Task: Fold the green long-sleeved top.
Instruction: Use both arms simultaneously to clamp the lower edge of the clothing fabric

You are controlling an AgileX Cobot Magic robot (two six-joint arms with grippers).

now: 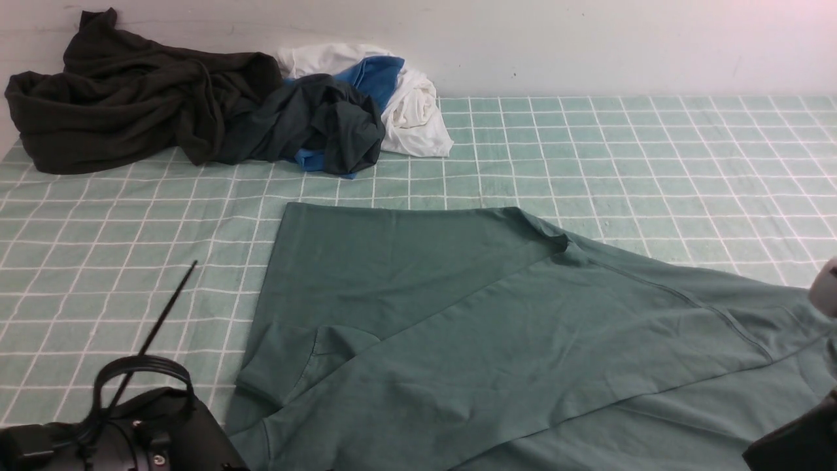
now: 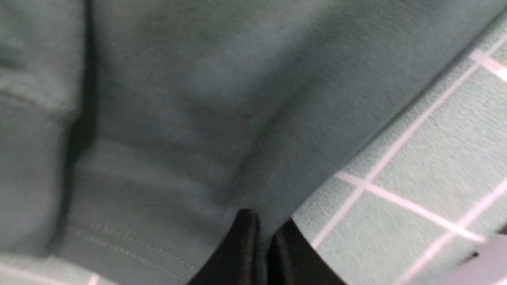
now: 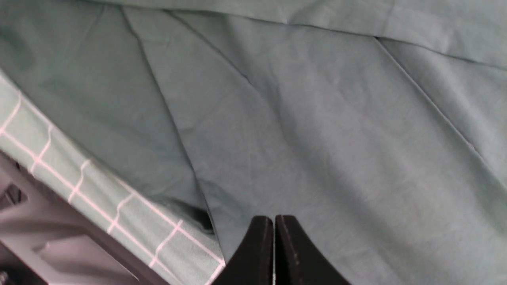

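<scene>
One sage-green jersey long-sleeved top [image 1: 458, 314] lies spread near-centre on the checked counter [image 1: 654, 163]. The left fingers [image 2: 245, 245] pinch its edge; the right fingers [image 3: 257, 253] are closed tight over it. One clothes heap [image 1: 196, 111] sits far-left; far-right squares lie open.

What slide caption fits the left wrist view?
Left gripper shut on the green top at its edge, beside the checked cloth.

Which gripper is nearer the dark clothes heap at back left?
Left. The left gripper is at the near-left edge of the green top, on the same side as the dark clothes heap; the right gripper is at its near-right part, farther across.
</scene>
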